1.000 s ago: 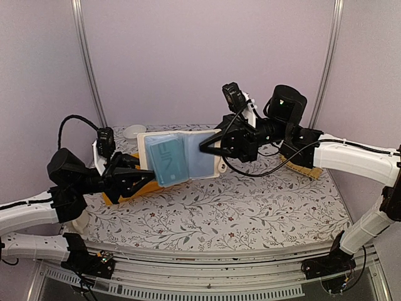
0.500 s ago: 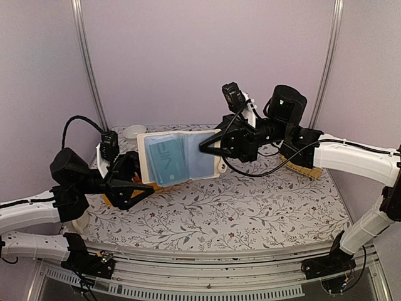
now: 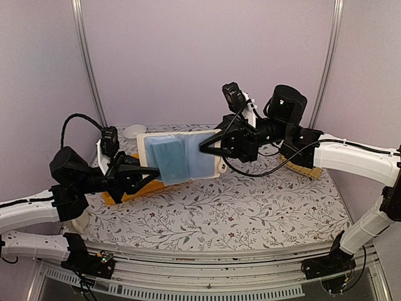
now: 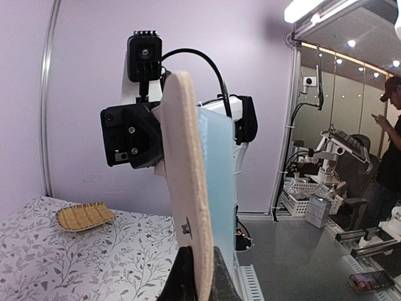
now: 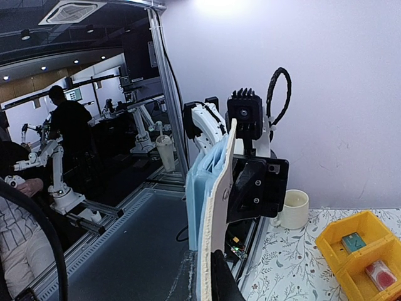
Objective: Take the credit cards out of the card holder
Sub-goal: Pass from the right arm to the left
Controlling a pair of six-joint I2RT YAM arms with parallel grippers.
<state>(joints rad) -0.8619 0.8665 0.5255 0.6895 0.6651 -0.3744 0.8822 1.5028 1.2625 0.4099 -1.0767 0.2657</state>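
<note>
While lifted clear of bench (image 3: 250,207), card holder (image 3: 199,160) spread open between arms: left fingers (image 3: 141,170) clenched on its left cover edge, right fingers (image 3: 213,146) grasping its right edge. Purpose: pale blue sleeves (image 3: 166,160) exposed for card extraction.

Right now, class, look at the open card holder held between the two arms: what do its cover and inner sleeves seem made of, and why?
Cover: probably faux leather or coated fabric; matt cream, finely grained surface, with a small stud. Sleeves: probably soft plastic; pale blue, translucent, smooth, with a faint sheen in the left wrist view.
</note>
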